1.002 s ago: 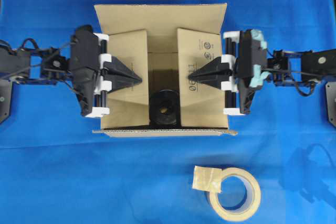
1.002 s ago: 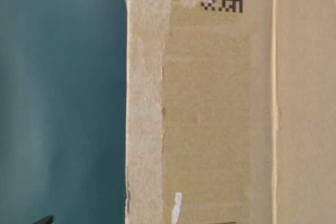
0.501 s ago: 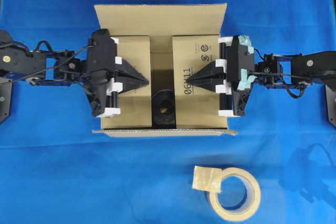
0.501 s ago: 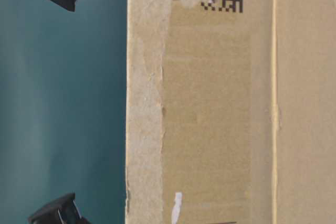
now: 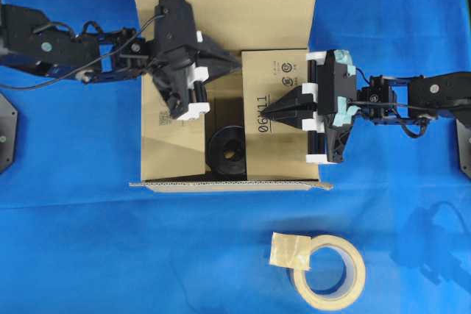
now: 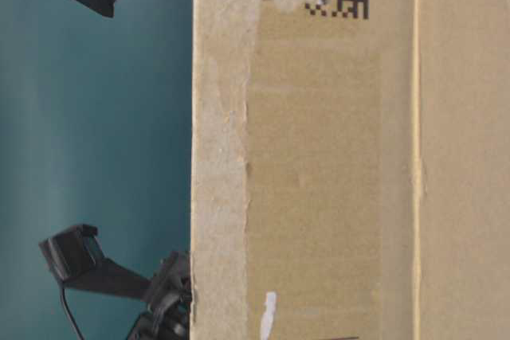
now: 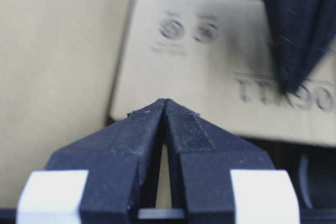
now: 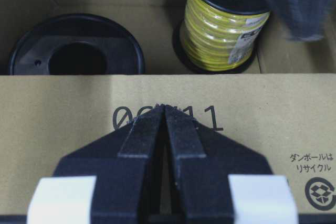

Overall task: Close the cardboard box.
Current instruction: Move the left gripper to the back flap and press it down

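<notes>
1. Overhead exterior view: the cardboard box (image 5: 228, 90) is being shown as a large brown corrugated carton standing on the blue table cover (image 5: 88, 248), with its far long flap (image 5: 254, 23) folded outward and its near long flap seen only edge-on.
2. The right short flap (image 5: 283, 119), printed with dark digits and recycling marks, is being held roughly level over the opening; the left short flap (image 5: 165, 134) is lying lower, with a small printed mark showing on it.
3. Inside the box, a black spool (image 8: 76, 51) and a yellow-wound spool (image 8: 226, 19) are being seen through the remaining gap.
4. The right gripper (image 5: 266, 113) is being rested with its tip on the right flap near the printed digits; its fingers are pressed together with nothing between them.
5. The left gripper (image 5: 239, 64) is being held over the box's far left part, pointing toward the right flap's far corner; its fingers are likewise closed on nothing.
6. A beige tape roll (image 5: 329, 268) is lying well apart, in front of the box.
</notes>
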Tool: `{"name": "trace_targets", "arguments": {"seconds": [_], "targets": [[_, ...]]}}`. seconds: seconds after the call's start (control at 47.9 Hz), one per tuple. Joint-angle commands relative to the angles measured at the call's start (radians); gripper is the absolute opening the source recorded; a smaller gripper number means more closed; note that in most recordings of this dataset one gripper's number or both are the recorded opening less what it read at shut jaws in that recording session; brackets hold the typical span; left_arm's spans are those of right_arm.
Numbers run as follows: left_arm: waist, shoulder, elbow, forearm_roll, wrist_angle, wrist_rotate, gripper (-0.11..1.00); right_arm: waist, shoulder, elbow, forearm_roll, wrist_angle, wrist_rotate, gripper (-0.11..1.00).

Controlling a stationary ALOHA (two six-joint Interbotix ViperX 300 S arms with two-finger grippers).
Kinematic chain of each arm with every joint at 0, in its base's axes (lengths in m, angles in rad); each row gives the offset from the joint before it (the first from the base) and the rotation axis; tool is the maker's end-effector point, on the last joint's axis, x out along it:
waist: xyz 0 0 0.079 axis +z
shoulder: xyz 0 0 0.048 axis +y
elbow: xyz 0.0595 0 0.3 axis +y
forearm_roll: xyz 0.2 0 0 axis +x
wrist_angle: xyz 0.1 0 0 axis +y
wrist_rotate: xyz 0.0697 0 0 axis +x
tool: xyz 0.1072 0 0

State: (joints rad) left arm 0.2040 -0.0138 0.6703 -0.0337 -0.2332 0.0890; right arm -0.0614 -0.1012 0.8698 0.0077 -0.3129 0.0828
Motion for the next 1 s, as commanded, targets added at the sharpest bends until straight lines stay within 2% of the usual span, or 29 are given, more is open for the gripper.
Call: {"name": "trace_targets", "arguments": {"seconds": [0.0,0.355,0.793,0.981], "targets": [[0.018,0.002,-0.035,0.0,-0.009,0.012,0.0,-0.003,-0.009,-0.02,0.002,-0.009,0.002,0.0],[0.063,0.086,-0.061,0.0,-0.087,0.023,0.0,-0.002,-0.009,-0.02,0.002,-0.011,0.002,0.0],[0.064,0.114,-0.046,0.0,-0.089,0.021,0.0,-0.002,-0.011,-0.023,0.002,-0.006,0.003,0.0],[0.064,0.112,-0.043,0.0,-0.087,0.021,0.0,0.003,-0.083,-0.029,0.002,0.026,0.006,0.0]]}}
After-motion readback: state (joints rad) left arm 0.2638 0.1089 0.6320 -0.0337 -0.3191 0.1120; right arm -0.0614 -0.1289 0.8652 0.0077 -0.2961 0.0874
